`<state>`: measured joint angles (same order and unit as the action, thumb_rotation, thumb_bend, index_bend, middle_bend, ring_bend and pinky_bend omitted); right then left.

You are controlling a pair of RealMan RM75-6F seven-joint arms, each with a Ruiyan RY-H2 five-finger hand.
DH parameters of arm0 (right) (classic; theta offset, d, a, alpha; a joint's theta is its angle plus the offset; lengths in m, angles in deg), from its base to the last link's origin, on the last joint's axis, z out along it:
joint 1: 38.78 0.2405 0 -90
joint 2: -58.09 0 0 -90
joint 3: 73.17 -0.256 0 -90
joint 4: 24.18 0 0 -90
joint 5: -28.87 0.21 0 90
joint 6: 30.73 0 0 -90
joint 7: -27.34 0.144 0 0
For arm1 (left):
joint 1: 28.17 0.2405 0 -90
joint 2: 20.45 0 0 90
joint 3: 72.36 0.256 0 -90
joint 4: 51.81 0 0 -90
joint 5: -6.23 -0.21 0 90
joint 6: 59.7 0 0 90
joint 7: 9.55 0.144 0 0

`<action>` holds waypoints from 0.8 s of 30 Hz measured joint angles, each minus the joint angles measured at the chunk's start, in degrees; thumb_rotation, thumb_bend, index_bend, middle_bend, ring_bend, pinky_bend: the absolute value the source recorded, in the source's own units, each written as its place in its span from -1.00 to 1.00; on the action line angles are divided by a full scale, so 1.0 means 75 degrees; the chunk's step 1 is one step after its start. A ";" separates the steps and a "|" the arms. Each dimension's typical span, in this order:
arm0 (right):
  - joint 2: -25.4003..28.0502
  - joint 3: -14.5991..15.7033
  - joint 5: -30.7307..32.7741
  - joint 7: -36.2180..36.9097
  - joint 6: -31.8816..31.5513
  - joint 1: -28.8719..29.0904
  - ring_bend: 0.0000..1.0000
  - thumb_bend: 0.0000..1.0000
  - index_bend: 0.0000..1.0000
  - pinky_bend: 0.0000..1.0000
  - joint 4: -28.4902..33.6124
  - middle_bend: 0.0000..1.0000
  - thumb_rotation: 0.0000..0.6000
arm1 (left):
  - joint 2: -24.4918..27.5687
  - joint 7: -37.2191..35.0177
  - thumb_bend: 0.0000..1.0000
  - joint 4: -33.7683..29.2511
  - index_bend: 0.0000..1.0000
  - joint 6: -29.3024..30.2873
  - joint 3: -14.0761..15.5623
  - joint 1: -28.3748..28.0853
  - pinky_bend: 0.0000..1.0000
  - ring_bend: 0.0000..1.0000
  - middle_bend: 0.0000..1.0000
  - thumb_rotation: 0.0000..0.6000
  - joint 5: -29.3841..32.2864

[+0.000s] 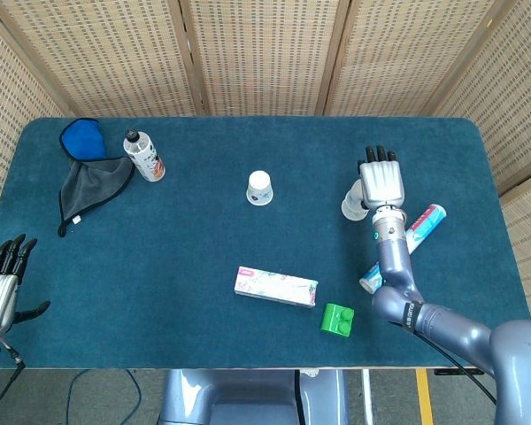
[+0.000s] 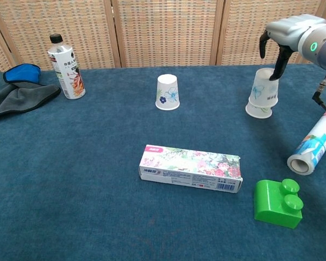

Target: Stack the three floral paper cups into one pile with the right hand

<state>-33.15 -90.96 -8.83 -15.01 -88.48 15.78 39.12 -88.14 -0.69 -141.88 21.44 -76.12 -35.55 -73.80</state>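
Judging from how the cups lay, you had two of the three nested: the pair (image 2: 261, 99) stood upside down on the surface (image 2: 87, 179) at the far right, the top cup seated down over the lower one, and the first stacking step looked done. The lone cup (image 2: 168, 92) stood inverted near the middle, well apart from the pair, with nothing between them. The next move, as I read it, called for lifting your right robot hand (image 2: 281, 41) clear without tipping the pair, then taking either the lone cup or the pair and setting it squarely over the other (paper cups crush easily, so a light hold around the wall would have served better than a hard squeeze).

Your right robot hand hung just above and behind the pair, palm down, fingers (image 2: 276, 65) curved downward and spread. One fingertip came down close to the top cup's rim; I could not tell whether it touched. It held nothing that I could see. From overhead the right robot hand (image 1: 381, 183) covered only a bit of the pair, with most of the cups showing at its left edge. The forearm ran back toward the near edge, passing beside a tube (image 2: 314, 144) lying on its side.

Your left robot hand (image 1: 0, 288) sat idle off the near left corner, fingers spread, empty.
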 measured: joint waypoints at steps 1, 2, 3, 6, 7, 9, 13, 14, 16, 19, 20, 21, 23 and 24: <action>-0.0008 -0.0003 -0.0002 0.0002 0.0007 0.0000 -0.75 -0.60 -0.17 -0.58 -0.0023 -0.59 1.00 | -0.0002 -0.0002 -0.69 0.0006 -0.96 -0.0005 0.0001 -0.0002 -0.82 -1.00 -1.00 1.00 0.0001; -0.0016 -0.0004 0.0008 -0.0007 0.0015 -0.0001 -0.76 -0.60 -0.19 -0.58 -0.0053 -0.60 1.00 | -0.0003 0.0000 -0.69 0.0005 -0.96 -0.0013 -0.0001 -0.0010 -0.82 -1.00 -1.00 1.00 0.0001; -0.0023 -0.0005 0.0025 -0.0026 0.0024 -0.0001 -0.76 -0.60 -0.20 -0.58 -0.0077 -0.61 1.00 | -0.0005 0.0005 -0.69 0.0002 -0.96 -0.0023 -0.0005 -0.0019 -0.82 -1.00 -1.00 1.00 0.0002; -0.0045 -0.0005 0.0105 -0.0078 0.0082 -0.0011 -0.80 -0.60 -0.27 -0.62 -0.0152 -0.66 1.00 | -0.0010 0.0047 -0.69 -0.0027 -0.96 -0.0061 -0.0029 -0.0055 -0.82 -1.00 -1.00 1.00 0.0028; -0.0048 -0.0004 0.0130 -0.0095 0.0096 -0.0016 -0.81 -0.60 -0.28 -0.62 -0.0161 -0.67 1.00 | -0.0011 0.0055 -0.69 -0.0029 -0.96 -0.0071 -0.0026 -0.0055 -0.82 -1.00 -1.00 1.00 0.0038; -0.0045 -0.0001 0.0198 -0.0152 0.0129 -0.0027 -0.82 -0.60 -0.30 -0.63 -0.0162 -0.68 1.00 | -0.0013 0.0061 -0.69 -0.0028 -0.96 -0.0082 -0.0020 -0.0056 -0.82 -1.00 -1.00 1.00 0.0045; 0.0005 -0.0005 0.0163 -0.0133 0.0103 -0.0062 -0.83 -0.60 -0.32 -0.63 -0.0031 -0.69 1.00 | -0.0018 0.0066 -0.69 -0.0020 -0.96 -0.0090 -0.0027 -0.0065 -0.82 -1.00 -1.00 1.00 0.0058; 0.0034 -0.0013 0.0103 -0.0083 0.0070 -0.0076 -0.83 -0.60 -0.32 -0.63 0.0050 -0.69 1.00 | -0.0018 0.0068 -0.69 -0.0021 -0.96 -0.0091 -0.0034 -0.0070 -0.82 -1.00 -1.00 1.00 0.0065; 0.0091 -0.0034 -0.0015 0.0033 0.0021 -0.0098 -0.83 -0.60 -0.32 -0.63 0.0217 -0.69 1.00 | -0.0018 0.0067 -0.69 -0.0023 -0.96 -0.0084 -0.0040 -0.0070 -0.82 -1.00 -1.00 1.00 0.0070; 0.0201 -0.0096 -0.0233 0.0259 -0.0054 -0.0124 -0.83 -0.60 -0.32 -0.63 0.0581 -0.69 1.00 | -0.0022 0.0072 -0.69 -0.0019 -0.96 -0.0083 -0.0039 -0.0073 -0.82 -1.00 -1.00 1.00 0.0073; 0.0244 -0.0132 -0.0315 0.0347 -0.0074 -0.0122 -0.83 -0.60 -0.32 -0.63 0.0755 -0.69 1.00 | -0.0024 0.0079 -0.69 -0.0021 -0.96 -0.0090 -0.0042 -0.0081 -0.82 -1.00 -1.00 1.00 0.0073; 0.0274 -0.0158 -0.0386 0.0403 -0.0092 -0.0117 -0.83 -0.60 -0.32 -0.63 0.0896 -0.69 1.00 | -0.0025 0.0083 -0.69 -0.0025 -0.96 -0.0094 -0.0045 -0.0088 -0.82 -1.00 -1.00 1.00 0.0072; 0.0324 -0.0209 -0.0588 0.0477 -0.0146 -0.0071 -0.83 -0.60 -0.32 -0.63 0.1222 -0.69 1.00 | -0.0025 0.0072 -0.69 -0.0032 -0.96 -0.0076 -0.0047 -0.0088 -0.82 -1.00 -1.00 1.00 0.0058; 0.0330 -0.0228 -0.0665 0.0481 -0.0168 -0.0031 -0.83 -0.60 -0.32 -0.63 0.1348 -0.69 1.00 | -0.0024 0.0064 -0.69 -0.0030 -0.96 -0.0066 -0.0045 -0.0083 -0.82 -1.00 -1.00 1.00 0.0052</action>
<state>-30.67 -92.67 -13.81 -11.41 -89.74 15.54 49.23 -88.32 -0.21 -142.10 20.95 -76.45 -36.17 -73.41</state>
